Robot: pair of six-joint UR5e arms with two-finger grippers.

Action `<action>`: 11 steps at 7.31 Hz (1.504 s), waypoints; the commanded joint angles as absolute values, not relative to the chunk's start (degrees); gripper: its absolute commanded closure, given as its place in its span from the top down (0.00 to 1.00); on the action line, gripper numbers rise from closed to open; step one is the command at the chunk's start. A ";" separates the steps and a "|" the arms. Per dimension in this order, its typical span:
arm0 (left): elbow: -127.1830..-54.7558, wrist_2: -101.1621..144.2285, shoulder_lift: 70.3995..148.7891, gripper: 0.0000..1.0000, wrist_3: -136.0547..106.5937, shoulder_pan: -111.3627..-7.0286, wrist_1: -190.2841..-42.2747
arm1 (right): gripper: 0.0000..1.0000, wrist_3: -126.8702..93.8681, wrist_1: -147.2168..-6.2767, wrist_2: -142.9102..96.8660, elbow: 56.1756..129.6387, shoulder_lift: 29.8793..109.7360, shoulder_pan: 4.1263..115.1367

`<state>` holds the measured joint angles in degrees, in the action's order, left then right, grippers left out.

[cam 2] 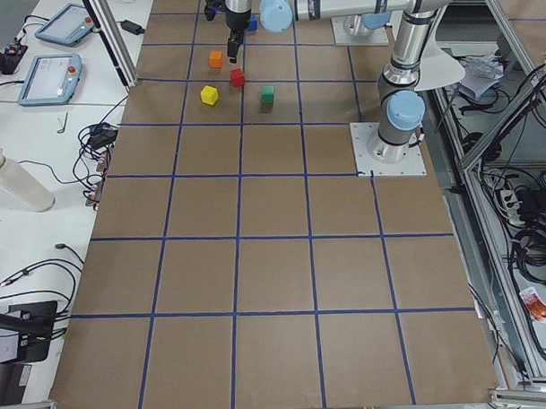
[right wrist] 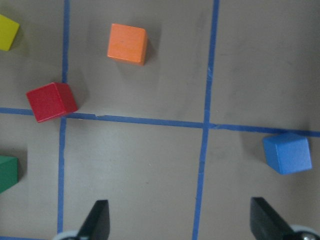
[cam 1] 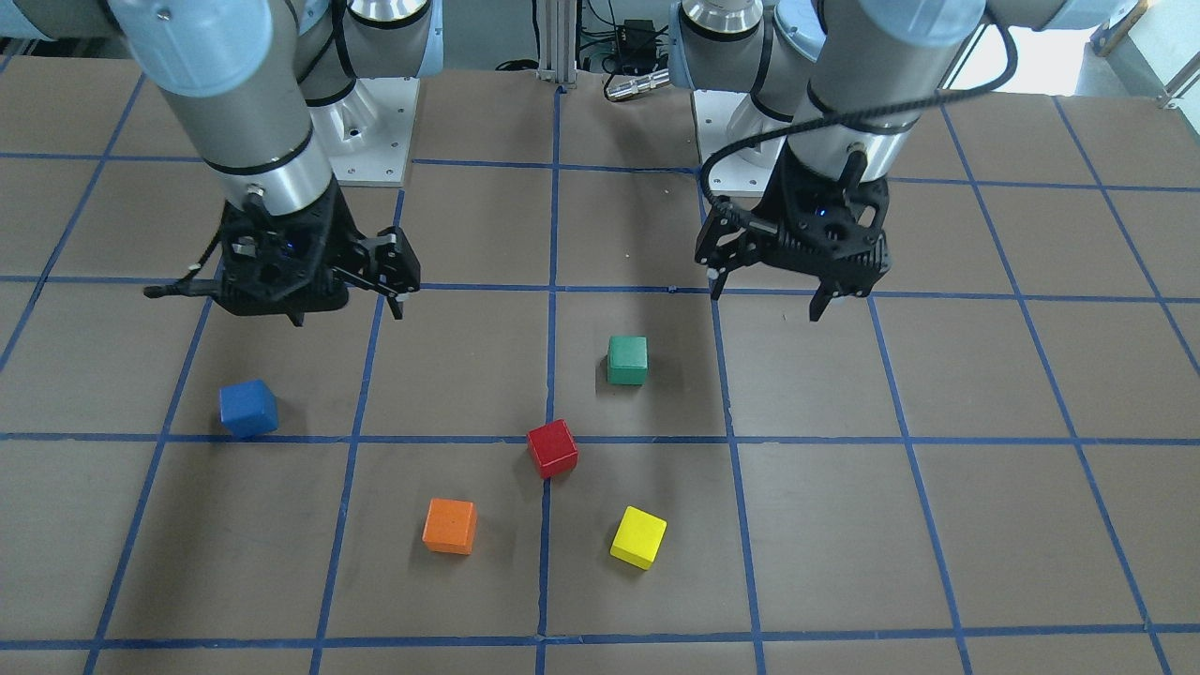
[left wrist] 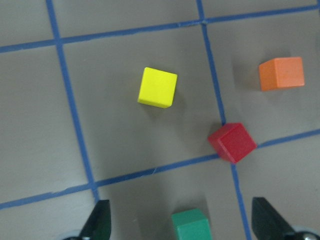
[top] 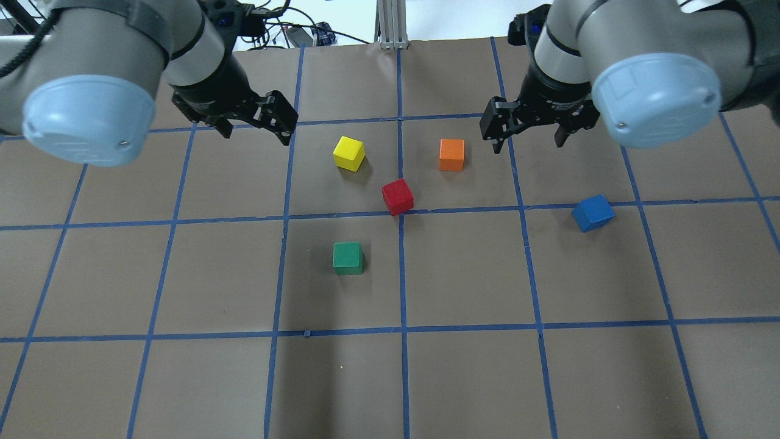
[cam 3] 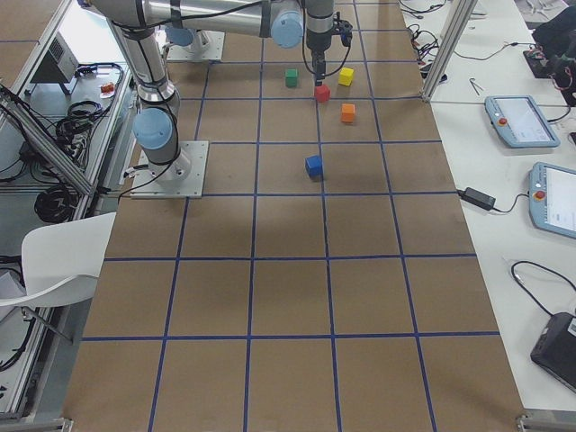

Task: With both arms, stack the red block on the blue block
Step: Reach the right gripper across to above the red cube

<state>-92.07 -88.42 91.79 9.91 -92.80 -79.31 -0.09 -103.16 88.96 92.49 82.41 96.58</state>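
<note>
Both arms are hovering above the brown table (top: 183,274) on my feed, and neither has hold of anything. The left gripper (top: 257,135) has its jaws spread wide with only air between them. The right gripper (top: 528,146) is the same story: wide open, empty.

The red block (top: 397,196) sits right at a crossing of the blue tape lines (top: 399,274), roughly midway between the two grippers and twisted a bit off the grid. The blue block (top: 592,213) is off on the robot's right side, well apart from the red one. It's touching a tape line, also twisted, and near the right gripper.

Around the red one, the yellow block (top: 349,153) and orange block (top: 451,154) are on the far side and the green block (top: 347,257) is nearer the robot's base — all apart from each other.
</note>
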 commanded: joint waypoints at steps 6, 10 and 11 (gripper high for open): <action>-86.31 -90.70 93.60 1.00 1.05 -91.23 -89.47 | 1.00 0.70 -117.04 88.59 88.86 65.15 108.01; -86.57 -90.26 93.52 1.00 1.05 -91.41 -89.12 | 1.00 0.70 -119.70 86.66 88.86 60.57 109.34; -86.57 -90.18 93.60 1.00 1.05 -91.41 -89.12 | 1.00 0.70 -120.75 86.66 88.94 59.77 109.60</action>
<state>-86.54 -90.24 93.56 1.06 -91.40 -89.16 0.69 -119.71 86.75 88.87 60.93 109.35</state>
